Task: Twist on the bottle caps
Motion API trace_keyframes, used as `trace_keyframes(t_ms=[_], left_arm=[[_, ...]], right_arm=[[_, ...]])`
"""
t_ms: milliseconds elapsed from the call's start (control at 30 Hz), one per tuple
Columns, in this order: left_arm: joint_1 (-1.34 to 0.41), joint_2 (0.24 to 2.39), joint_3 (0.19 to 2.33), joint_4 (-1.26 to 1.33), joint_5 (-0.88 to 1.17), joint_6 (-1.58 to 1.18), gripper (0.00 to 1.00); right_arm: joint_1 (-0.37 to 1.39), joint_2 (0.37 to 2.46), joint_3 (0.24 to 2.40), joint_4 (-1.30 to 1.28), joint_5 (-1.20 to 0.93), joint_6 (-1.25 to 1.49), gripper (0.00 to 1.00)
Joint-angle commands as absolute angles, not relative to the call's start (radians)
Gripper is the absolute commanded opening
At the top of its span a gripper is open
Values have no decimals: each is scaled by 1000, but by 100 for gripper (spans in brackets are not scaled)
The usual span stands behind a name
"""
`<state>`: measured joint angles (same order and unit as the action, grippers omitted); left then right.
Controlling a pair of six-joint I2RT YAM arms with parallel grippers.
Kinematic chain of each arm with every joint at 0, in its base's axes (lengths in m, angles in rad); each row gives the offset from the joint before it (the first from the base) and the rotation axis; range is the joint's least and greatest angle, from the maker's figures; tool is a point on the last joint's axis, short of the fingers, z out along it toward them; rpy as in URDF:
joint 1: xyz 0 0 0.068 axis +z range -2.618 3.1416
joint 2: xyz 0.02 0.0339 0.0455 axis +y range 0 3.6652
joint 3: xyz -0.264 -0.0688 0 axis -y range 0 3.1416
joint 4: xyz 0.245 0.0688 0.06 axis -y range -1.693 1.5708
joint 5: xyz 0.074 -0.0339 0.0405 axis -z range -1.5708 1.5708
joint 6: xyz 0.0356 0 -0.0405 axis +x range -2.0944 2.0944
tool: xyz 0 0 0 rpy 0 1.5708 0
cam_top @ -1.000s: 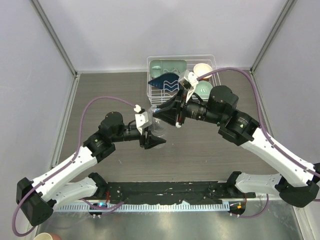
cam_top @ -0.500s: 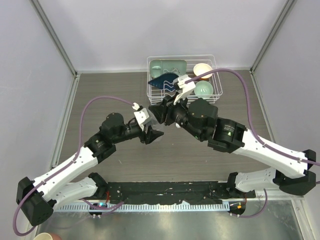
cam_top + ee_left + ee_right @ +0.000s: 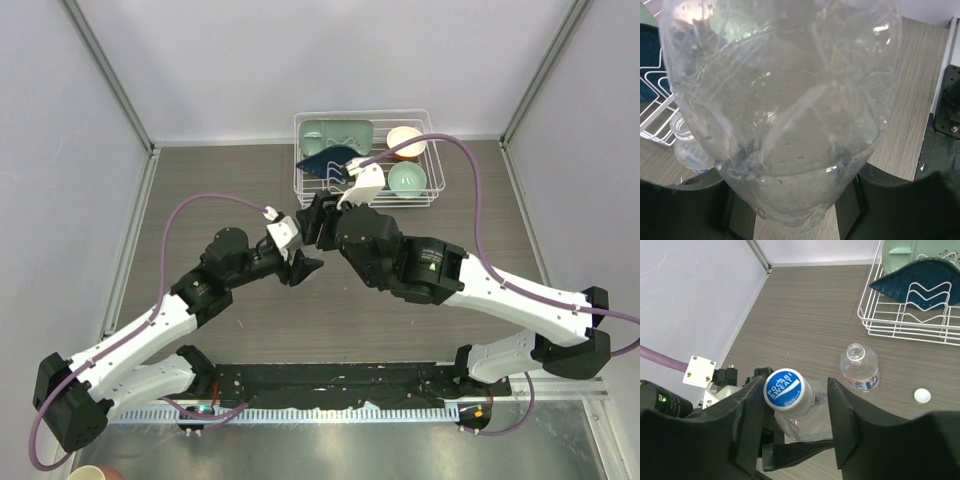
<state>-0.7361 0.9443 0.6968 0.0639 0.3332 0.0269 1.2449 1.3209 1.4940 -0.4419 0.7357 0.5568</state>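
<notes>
From above, the left gripper (image 3: 302, 266) and right gripper (image 3: 318, 218) meet mid-table, just near of the wire dish rack (image 3: 296, 150).

Left wrist: its jaws clamp the clear unlabelled bottle (image 3: 785, 100).

Right wrist: the jaws stand narrowly parted around that bottle's Pocari Sweat cap (image 3: 784, 389) (a gap shows on one side). To the right stands an uncapped labelled bottle (image 3: 860, 371), with a loose white cap (image 3: 922, 396) beside it.

This is a robotics lab test cell. Two white-and-black arms, the left arm (image 3: 150, 328) and the right arm (image 3: 520, 295), are bolted to a black rail (image 3: 330, 385) at the near edge of a wood-grain counter (image 3: 200, 180) and trail purple cables (image 3: 190, 205). Bare pale walls (image 3: 300, 60) framed by aluminium struts (image 3: 109, 75) box the space in. The only household touches are props: a white wire dish rack (image 3: 297, 150) holding bowls (image 3: 408, 180), and a clear plastic bottle (image 3: 859, 371) standing on the counter.
</notes>
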Motion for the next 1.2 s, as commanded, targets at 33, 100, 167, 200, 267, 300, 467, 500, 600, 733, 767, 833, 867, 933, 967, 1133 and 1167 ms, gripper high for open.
trace_keyframes(t_ms=[33,100,167,200,267,300,467,500,600,733,767,833,867,933,967,1133,1167], left_arm=[[-724,896,750,304,380,5,0],[-723,891,747,299,397,-23,0],[-721,890,744,298,403,-32,0],[-722,888,744,296,405,-34,0],[-721,884,738,296,410,-41,0],[-722,882,736,295,413,-44,0],[-721,873,724,284,436,-71,0],[-719,876,723,282,442,-78,0],[-719,879,726,276,471,-95,0],[-719,891,741,261,567,-129,0],[-718,896,745,252,630,-139,0],[-718,900,756,232,748,-156,0],[-718,905,758,229,894,-155,0],[-718,919,773,209,1033,-155,0],[-729,920,779,196,1136,-118,0],[-733,931,795,158,1216,-81,0],[-735,936,795,158,1221,-77,0]], right_arm=[[1261,1351,1572,-614,749,511,64],[1261,1338,1600,-623,752,473,76],[1261,1341,1655,-653,776,460,81],[1261,1342,1673,-690,779,454,84],[1259,1338,1713,-715,761,430,85],[1259,1309,1713,-713,730,408,86],[1233,1223,1730,-736,396,257,89],[1206,1220,1742,-792,252,236,90],[1181,1236,1816,-906,123,148,90],[1134,1207,1827,-914,34,43,90],[1108,1206,1839,-913,-39,23,90],[1045,1203,1876,-913,-249,-43,90],[1028,1201,1885,-920,-306,-66,90],[985,1206,1907,-922,-417,-115,90],[973,1212,1916,-920,-454,-124,89],[930,1255,1977,-919,-629,-159,89],[927,1268,1986,-922,-670,-161,89]])
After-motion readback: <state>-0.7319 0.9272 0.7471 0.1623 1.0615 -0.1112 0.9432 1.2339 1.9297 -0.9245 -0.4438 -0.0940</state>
